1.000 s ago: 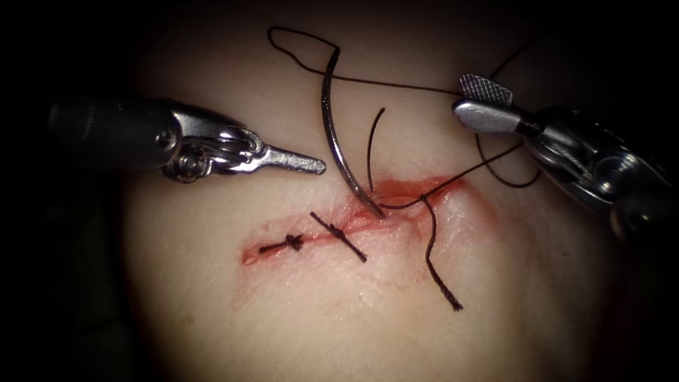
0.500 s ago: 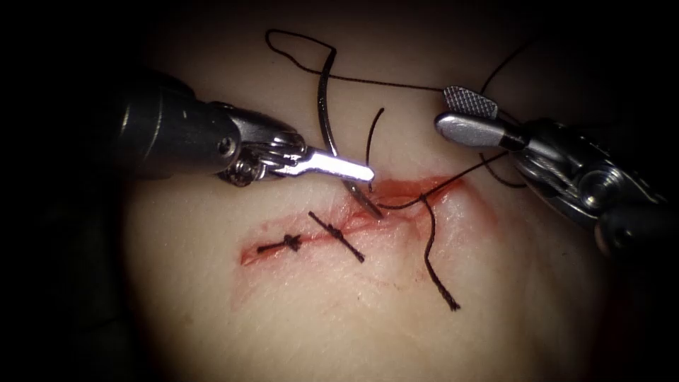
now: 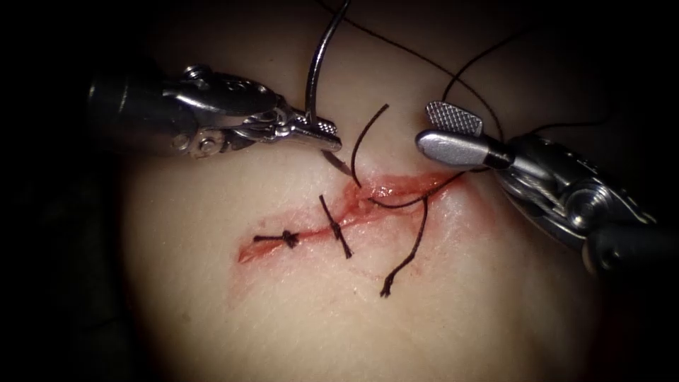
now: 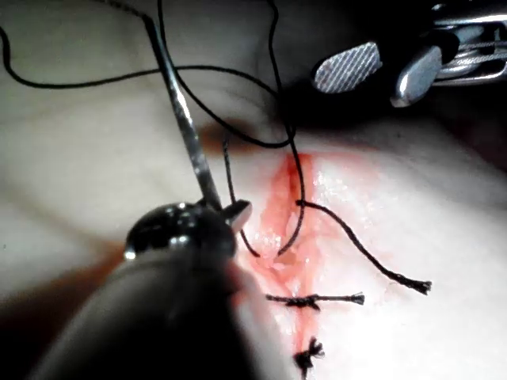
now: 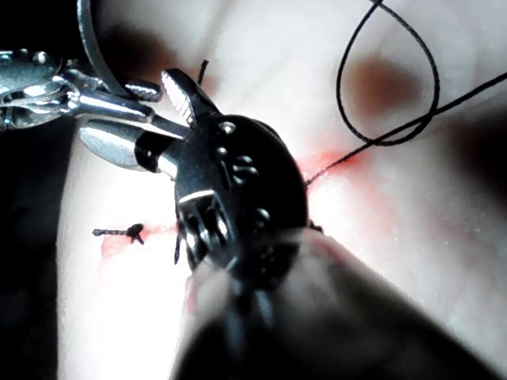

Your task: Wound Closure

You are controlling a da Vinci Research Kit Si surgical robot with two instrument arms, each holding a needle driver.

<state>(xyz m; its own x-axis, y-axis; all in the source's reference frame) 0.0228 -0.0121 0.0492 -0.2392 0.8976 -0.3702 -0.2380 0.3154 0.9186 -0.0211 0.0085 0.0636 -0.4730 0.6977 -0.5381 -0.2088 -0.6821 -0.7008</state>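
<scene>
Needle (image 3: 311, 67) lifted from tissue (image 3: 297, 311), apparently free, left jaws (image 3: 322, 134) pinching it, right jaws (image 3: 449, 131) spread, empty

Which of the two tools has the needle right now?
The left tool: its jaws are shut on the needle near its tip, which is out of the tissue. The right tool is open, holding nothing.

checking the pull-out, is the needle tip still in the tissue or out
Out. The needle is gripped near its tip by the left end effector, and its point shows bare above the tissue, left of the cut.
</scene>
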